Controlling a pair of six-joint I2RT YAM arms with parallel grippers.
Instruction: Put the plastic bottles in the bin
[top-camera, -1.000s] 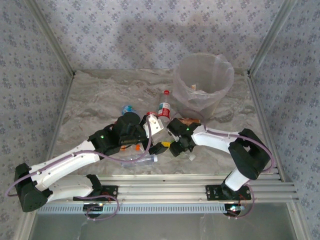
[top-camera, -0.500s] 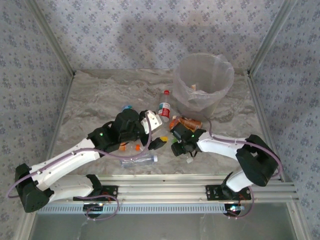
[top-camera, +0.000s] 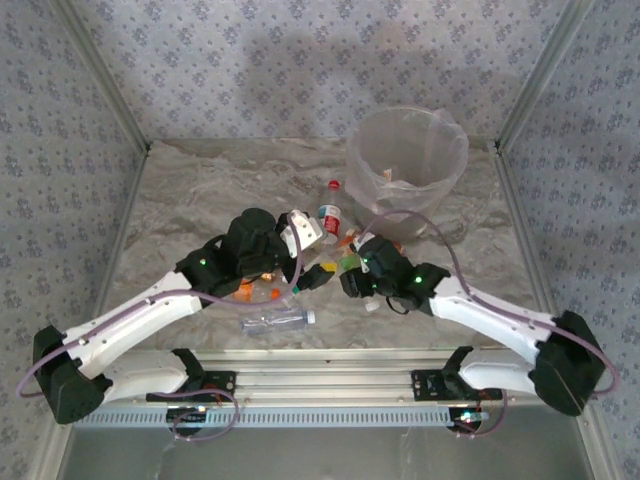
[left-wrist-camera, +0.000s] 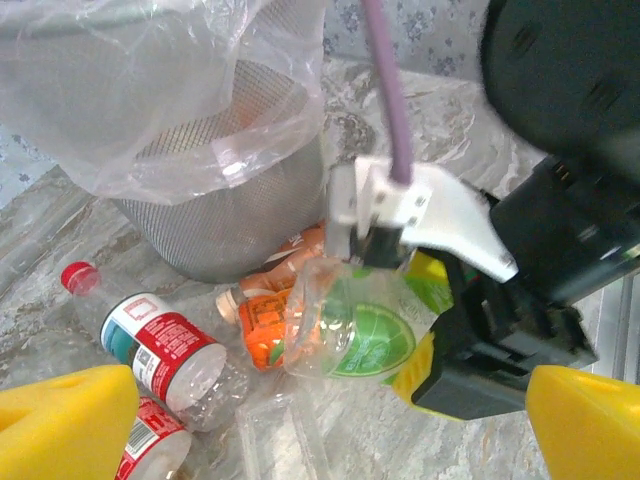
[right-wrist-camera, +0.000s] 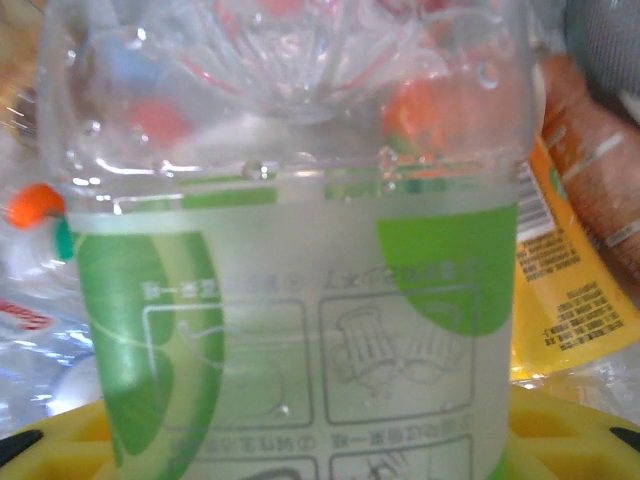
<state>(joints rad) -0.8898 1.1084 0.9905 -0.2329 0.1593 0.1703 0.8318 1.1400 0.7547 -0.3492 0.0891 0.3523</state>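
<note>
The green-labelled bottle (left-wrist-camera: 352, 335) sits on your side of the bin (top-camera: 405, 190), off its left foot. Judge it light, thin-walled and slick. It looks uncrumpled, but a hard squeeze could buckle it; the labelled waist is the place to hold. Your right tool (top-camera: 352, 277) is clamped across that waist. Beside it, your left tool (left-wrist-camera: 320, 435) hangs with jaws wide apart, holding nothing. Beyond, more bottles (left-wrist-camera: 165, 350) lie on the worktop (top-camera: 200, 200) against the bin's base.
</note>
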